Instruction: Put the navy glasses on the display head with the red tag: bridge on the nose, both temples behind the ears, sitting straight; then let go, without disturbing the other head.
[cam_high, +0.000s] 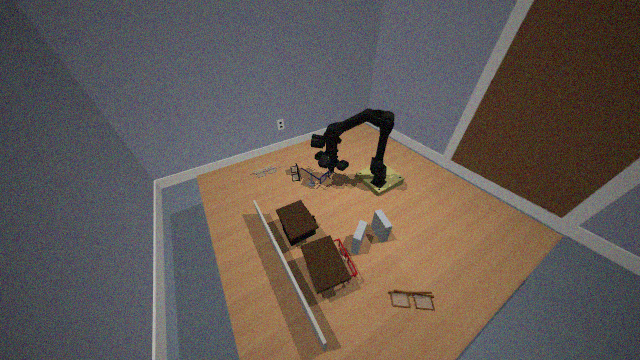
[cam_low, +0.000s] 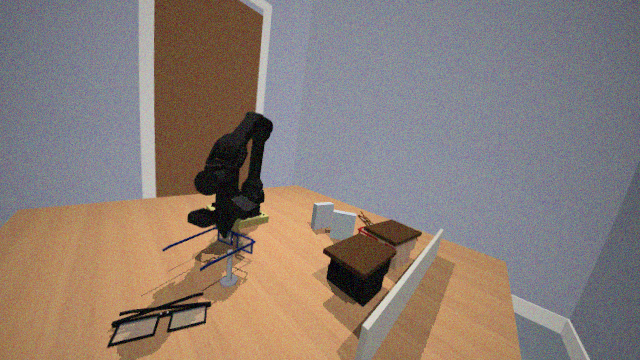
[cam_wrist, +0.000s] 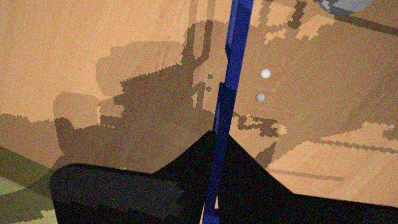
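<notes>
My gripper (cam_high: 331, 171) (cam_low: 226, 235) (cam_wrist: 216, 139) is shut on the navy glasses (cam_high: 311, 174) (cam_low: 215, 262) (cam_wrist: 239, 50). They hang above the table, temples spread, over or close to a thin grey stand (cam_high: 311, 184) (cam_low: 229, 270). Two dark-brown-topped blocks, apparently the display heads, stand apart from the gripper: a black-sided one (cam_high: 296, 219) (cam_low: 360, 252) and a pale-sided one (cam_high: 325, 262) (cam_low: 395, 231). No red tag can be made out, so I cannot tell which head bears it. Their faces are too small or hidden to read.
Red glasses (cam_high: 346, 257) are at the pale-sided head. A long white panel (cam_high: 291, 275) stands beside both heads. Two grey upright blocks (cam_high: 359, 237) (cam_low: 323, 216) stand on their other side. Black glasses (cam_high: 295, 173) (cam_low: 206, 304), clear glasses (cam_high: 265, 172) and brown glasses (cam_high: 411, 293) lie on the table.
</notes>
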